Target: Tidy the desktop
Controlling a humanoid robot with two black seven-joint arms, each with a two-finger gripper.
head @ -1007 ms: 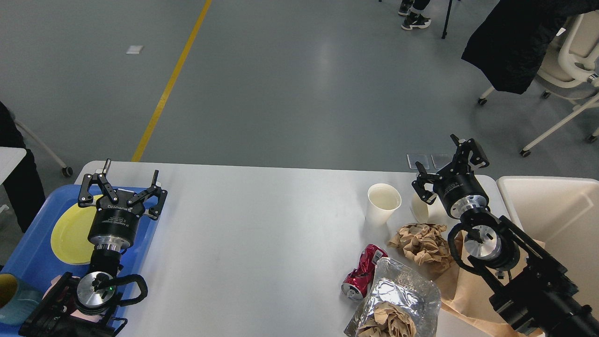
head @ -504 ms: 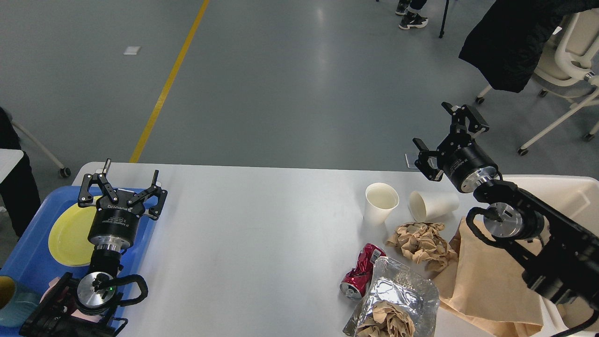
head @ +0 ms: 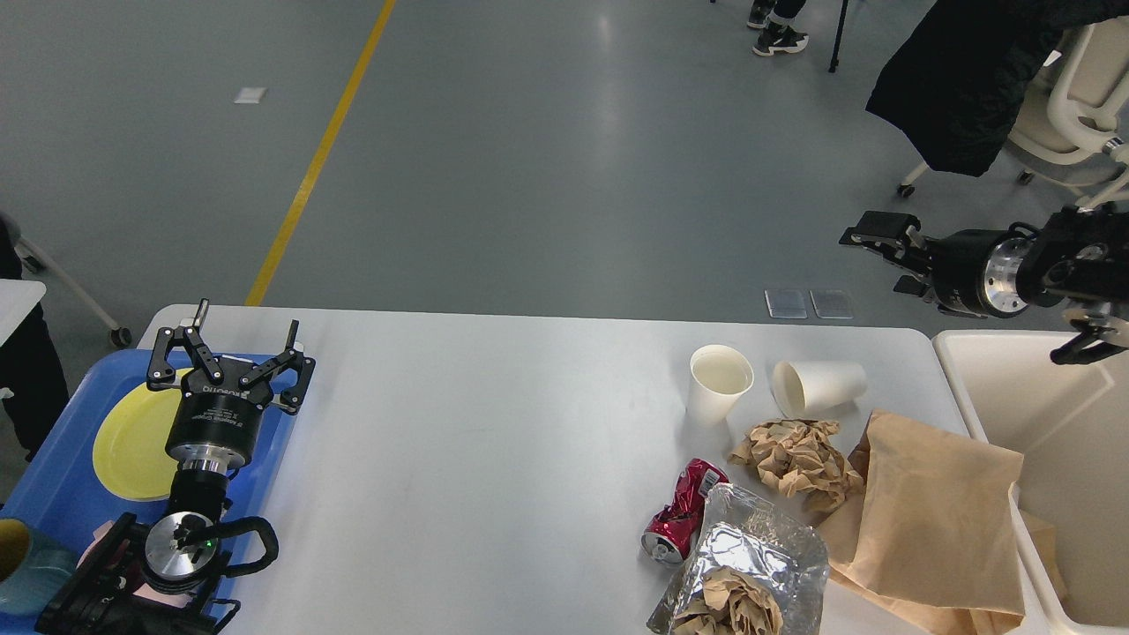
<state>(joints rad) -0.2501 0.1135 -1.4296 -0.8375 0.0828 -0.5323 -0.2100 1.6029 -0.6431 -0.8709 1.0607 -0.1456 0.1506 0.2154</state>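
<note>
The white desktop (head: 485,459) holds litter at its right end: an upright paper cup (head: 721,381), a paper cup on its side (head: 818,385), crumpled brown paper (head: 794,454), a flat brown paper bag (head: 935,520), a crushed red can (head: 679,520) and a foil bag (head: 750,564) with crumpled paper in it. My left gripper (head: 231,348) is open and empty above the blue tray's right edge. My right gripper (head: 885,258) is seen side-on, open and empty, raised beyond the table's far right corner.
A cream bin (head: 1041,414) stands off the table's right end. The blue tray (head: 53,494) at the left holds a yellow plate (head: 132,441) and a teal mug (head: 18,556). An office chair with a black coat (head: 970,79) stands behind.
My right arm has lifted from above the tipped cup and swung up and to the right, empty, uncovering the brown bag. The left arm has not moved.
</note>
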